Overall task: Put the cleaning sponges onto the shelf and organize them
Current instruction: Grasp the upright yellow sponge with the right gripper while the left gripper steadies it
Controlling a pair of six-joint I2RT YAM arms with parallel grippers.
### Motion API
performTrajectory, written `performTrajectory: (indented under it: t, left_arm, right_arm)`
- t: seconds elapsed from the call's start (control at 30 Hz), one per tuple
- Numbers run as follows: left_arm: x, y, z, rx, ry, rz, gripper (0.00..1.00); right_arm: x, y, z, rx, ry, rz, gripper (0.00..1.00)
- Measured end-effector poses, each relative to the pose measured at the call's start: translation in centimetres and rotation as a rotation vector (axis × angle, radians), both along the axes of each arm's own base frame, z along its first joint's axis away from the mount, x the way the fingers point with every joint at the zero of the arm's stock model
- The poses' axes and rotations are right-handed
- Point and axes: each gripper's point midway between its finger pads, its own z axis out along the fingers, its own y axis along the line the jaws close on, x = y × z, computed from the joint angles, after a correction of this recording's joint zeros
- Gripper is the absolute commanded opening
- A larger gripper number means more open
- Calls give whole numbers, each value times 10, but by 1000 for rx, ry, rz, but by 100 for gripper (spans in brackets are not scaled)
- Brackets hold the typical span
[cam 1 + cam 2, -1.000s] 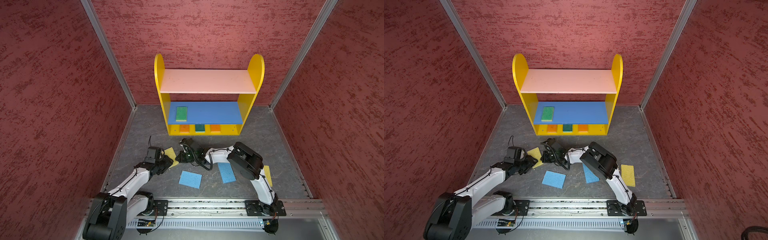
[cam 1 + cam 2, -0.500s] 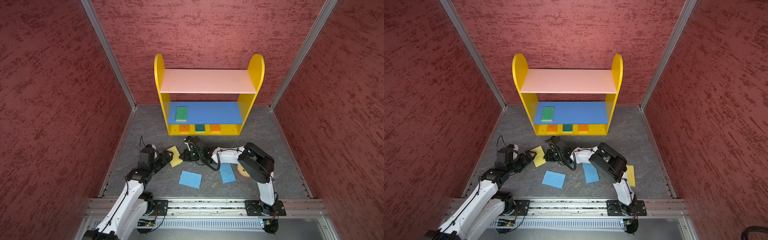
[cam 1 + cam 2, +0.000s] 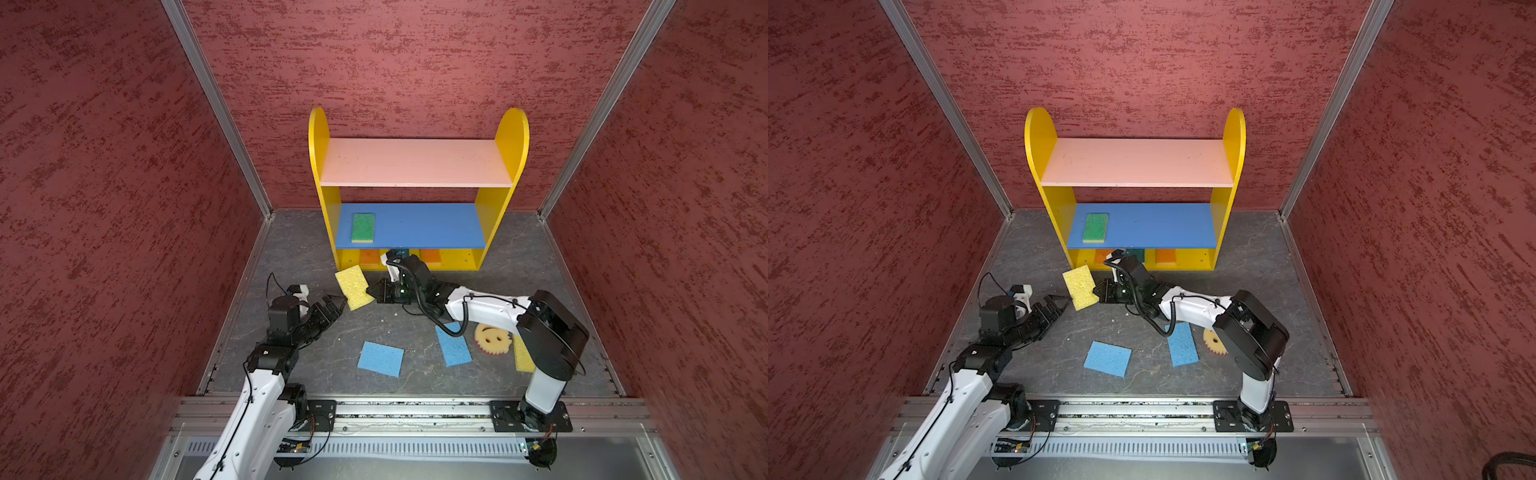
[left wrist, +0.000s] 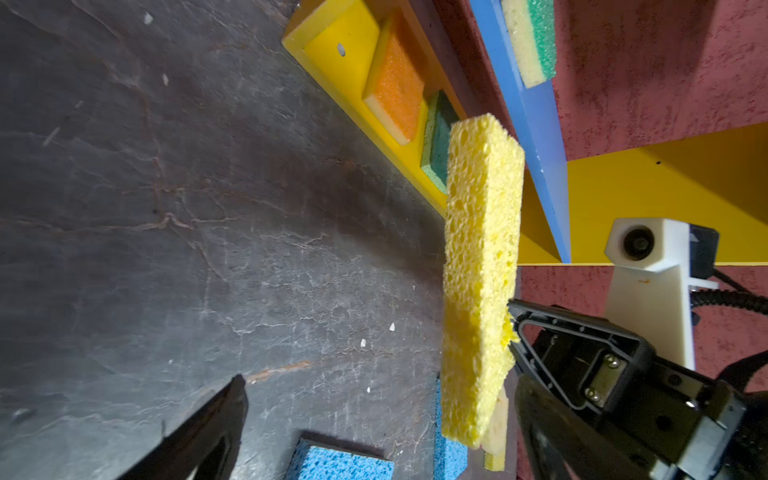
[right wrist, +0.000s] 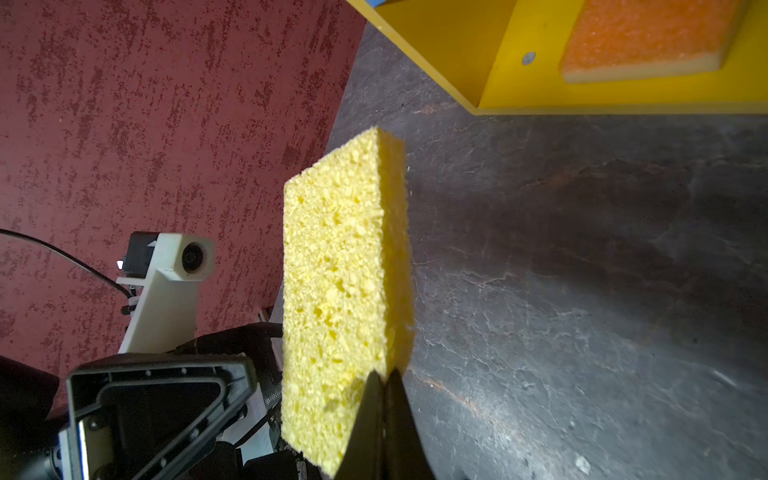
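Right gripper (image 3: 371,292): clenched on one long edge of the yellow sponge (image 3: 352,286). In its wrist view the fingertips (image 5: 374,399) are pinched tight into the foam.
Yellow sponge: lifted off the worktop (image 3: 299,249), on edge and tilted. It is near the bottom left corner of the shelf (image 3: 415,162), and the right wrist view shows it apart from that corner.
Left gripper (image 3: 338,302): released, jaws spread with nothing between them. Its tips are just beside the yellow sponge's other long edge, and the right wrist view shows a gap.
Shelf: stands against the back wall, facing the arms.
Blue middle board: a green sponge (image 3: 363,227) lies flat at its left end.
Yellow bottom board: two orange sponges (image 3: 369,258) (image 3: 431,257) with a dark green sponge (image 3: 1138,253) between them, partly hidden by the right wrist in both top views.
Worktop, front: two blue sponges (image 3: 380,358) (image 3: 453,344) lie flat and apart. The round smiley sponge (image 3: 492,338) is just beside the right-hand one, under the right arm.
Worktop, right: a second yellow sponge (image 3: 523,353) lies mostly hidden behind that arm's elbow.
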Motion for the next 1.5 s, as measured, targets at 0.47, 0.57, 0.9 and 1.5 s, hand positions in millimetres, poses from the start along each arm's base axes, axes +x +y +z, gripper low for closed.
performTrajectory:
  t: [0.47, 0.57, 0.9, 1.5]
  left_arm:
    - [19, -12, 21, -132, -19, 12, 86]
    - [20, -18, 22, -133, -23, -5, 59]
    - [35, -33, 58, -134, -113, -34, 31]
    - [34, -41, 51, -111, -90, -54, 66]
  right_arm:
    - [-15, -11, -16, -5, 40, 13, 0]
    - [-16, -9, -4, 21, 21, 20, 0]
    - [-20, -4, 7, 55, 0, 41, 0]
    - [-26, -9, 25, 71, -39, 44, 0]
